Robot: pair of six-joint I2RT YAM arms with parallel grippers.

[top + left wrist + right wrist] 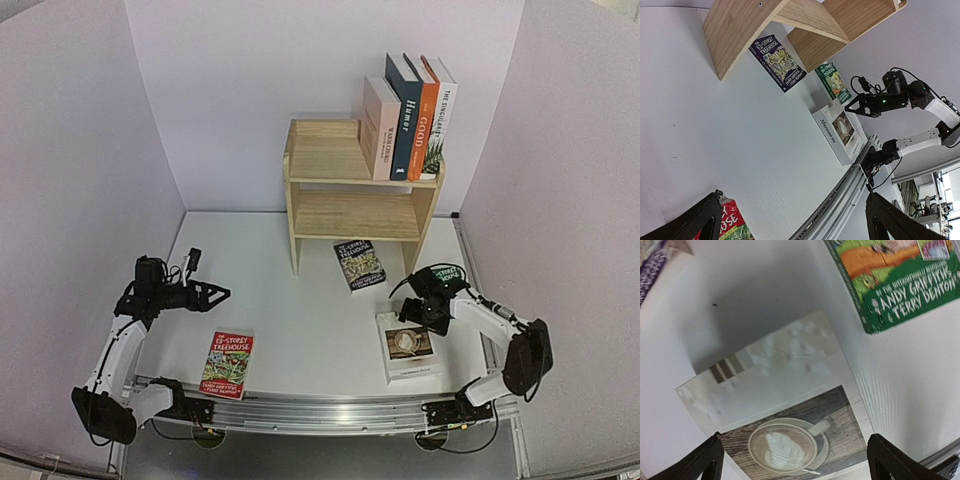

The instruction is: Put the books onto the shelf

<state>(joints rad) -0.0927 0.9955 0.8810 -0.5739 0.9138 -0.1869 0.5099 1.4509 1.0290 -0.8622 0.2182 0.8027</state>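
The coffee-cup book [408,345] is lying flat on the surface [300,330], its long axis pointing toward the shelf [355,215], spine facing left. The right gripper [794,450] is hovering over it, released and empty; the left gripper [794,200] is hanging wide open

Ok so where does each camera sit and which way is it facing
Top: above and behind the bases, facing down and forward at the table and shelf; both arms show, left tool and right tool open.
Left wrist: on the left arm, facing across the table to the right arm; its own fingertips at the bottom corners.
Right wrist: facing down on the coffee book; its fingertips at the bottom corners.
Shared: all three see the coffee book.
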